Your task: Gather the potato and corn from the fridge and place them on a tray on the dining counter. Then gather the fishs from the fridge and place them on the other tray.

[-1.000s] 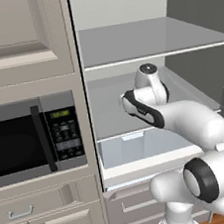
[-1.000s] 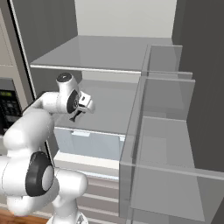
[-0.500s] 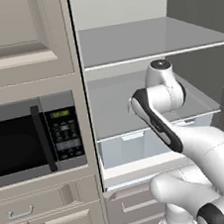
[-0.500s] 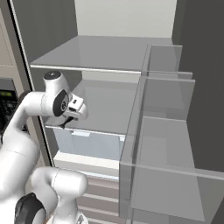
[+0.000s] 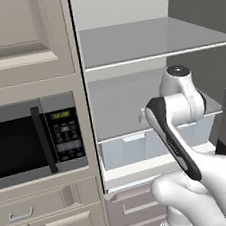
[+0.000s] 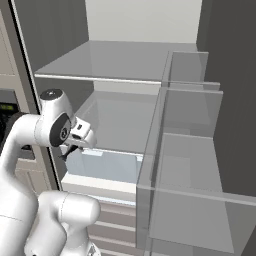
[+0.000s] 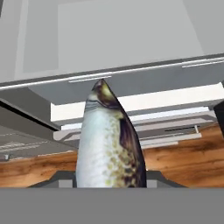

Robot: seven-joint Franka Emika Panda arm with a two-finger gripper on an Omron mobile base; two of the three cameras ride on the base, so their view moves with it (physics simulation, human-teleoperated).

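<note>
A speckled olive-grey fish (image 7: 109,140) with a pale belly stands up from the bottom of the hand view, and my gripper (image 7: 111,177) is shut on it. In the right base view the gripper (image 6: 68,150) hangs at the left front edge of the open fridge (image 6: 125,65), in front of the middle glass shelf, with a dark bit showing under the white hand. In the left base view the arm's wrist hides the hand. The potato, corn, both trays and the dining counter are out of view.
The fridge (image 5: 131,42) has glass shelves and a pale crisper drawer (image 5: 130,148) below. Its open door with clear bins (image 6: 195,150) stands close on the right. A black microwave (image 5: 32,138) and beige cabinets sit to the left.
The hand has drawn back out of the fridge, toward the left front edge and a little lower. The arm's elbow has swung right and closer to the left camera.
</note>
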